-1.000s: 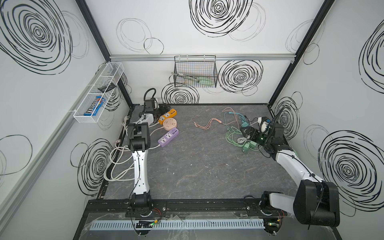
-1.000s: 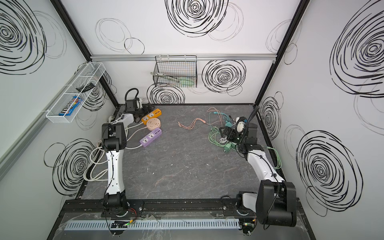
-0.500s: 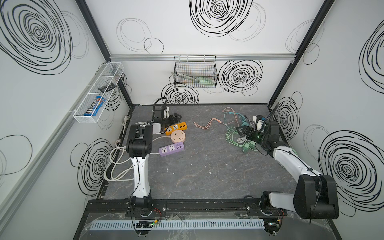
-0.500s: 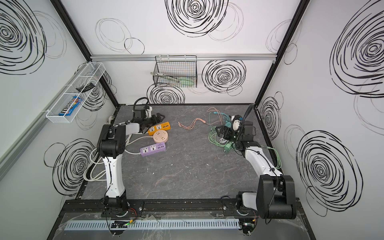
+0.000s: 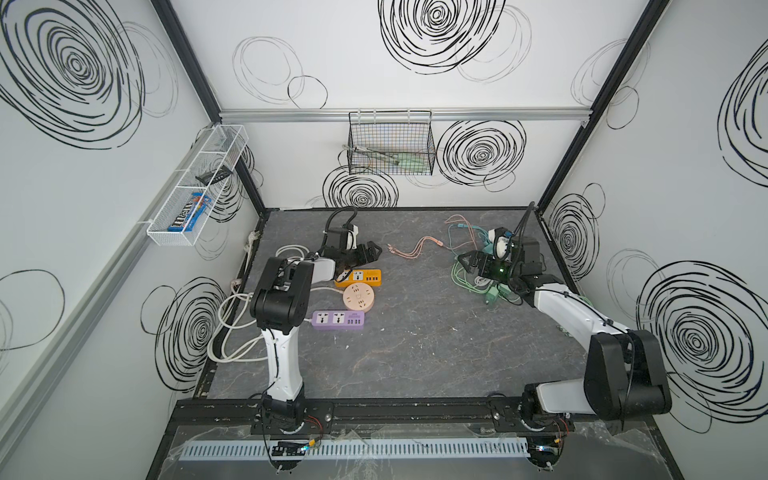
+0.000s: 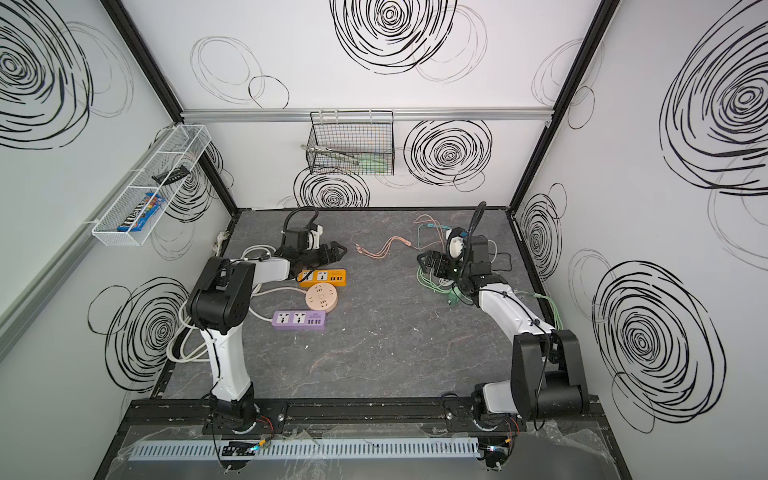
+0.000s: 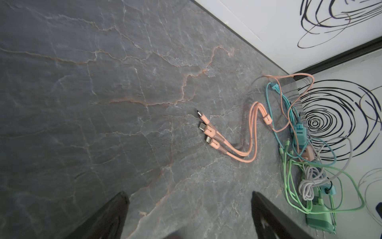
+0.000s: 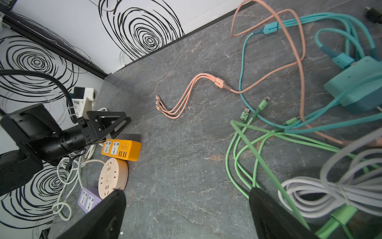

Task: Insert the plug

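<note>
Plug [image 5: 494,296] — a green charger block, judged the likeliest candidate — lies at the right of both top views, on the worktop [image 5: 415,353] in a heap of green, teal and grey cables [image 5: 469,278]. It is not inserted. The right jaws hang over that heap, apart and empty. At centre-left the left jaws, also apart and empty, sit just above the orange power strip [image 5: 359,277]. A round peach socket [image 5: 359,297] and a purple strip [image 5: 338,320] lie below the orange one in frame. A pink three-headed cable [image 5: 415,251] lies between the two arms.

Left wrist view: the jaws stand apart with bare worktop between them. The green plug [image 7: 319,217] lies on its side under loops of green cable.

Right wrist view: the jaws stand apart above a grey coil [image 8: 322,192] and green cable. A teal adapter [image 8: 359,87] lies nearby, a second candidate; the task does not say which is meant. The three strips lie well apart from the heap, beside the left arm.

Recommendation for the step in hand, which is judged to be the pick-up:
- Grip the plug body across its flat sides, not the cable.
- Lift slowly — draped loops may snag and drag the heap.
- Let the left jaws steady the chosen strip.
- Square the prongs to the socket before pressing.
</note>
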`<state>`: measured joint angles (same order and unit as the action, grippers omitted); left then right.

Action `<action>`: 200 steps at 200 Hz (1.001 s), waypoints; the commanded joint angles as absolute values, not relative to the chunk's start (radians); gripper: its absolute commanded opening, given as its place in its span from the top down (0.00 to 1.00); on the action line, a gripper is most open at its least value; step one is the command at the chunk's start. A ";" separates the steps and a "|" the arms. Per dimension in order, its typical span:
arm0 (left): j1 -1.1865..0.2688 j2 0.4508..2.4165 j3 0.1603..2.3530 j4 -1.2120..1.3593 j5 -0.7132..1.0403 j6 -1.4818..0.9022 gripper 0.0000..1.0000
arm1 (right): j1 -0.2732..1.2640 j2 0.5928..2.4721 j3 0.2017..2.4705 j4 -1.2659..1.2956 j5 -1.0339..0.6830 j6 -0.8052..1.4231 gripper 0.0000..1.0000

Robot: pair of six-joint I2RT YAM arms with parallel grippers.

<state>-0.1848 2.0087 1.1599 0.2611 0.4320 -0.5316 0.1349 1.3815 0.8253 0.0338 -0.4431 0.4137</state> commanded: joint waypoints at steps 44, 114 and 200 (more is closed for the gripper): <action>-0.173 1.754 1.101 0.069 0.034 -0.537 0.04 | 0.153 1.365 0.832 0.043 -0.324 0.436 0.03; -0.163 1.754 1.087 -0.020 -0.075 -0.566 0.04 | 0.145 1.308 0.789 0.103 -0.270 0.468 0.03; -0.163 1.786 1.067 -0.054 -0.120 -0.645 0.04 | 0.101 1.252 0.761 0.094 -0.296 0.463 0.03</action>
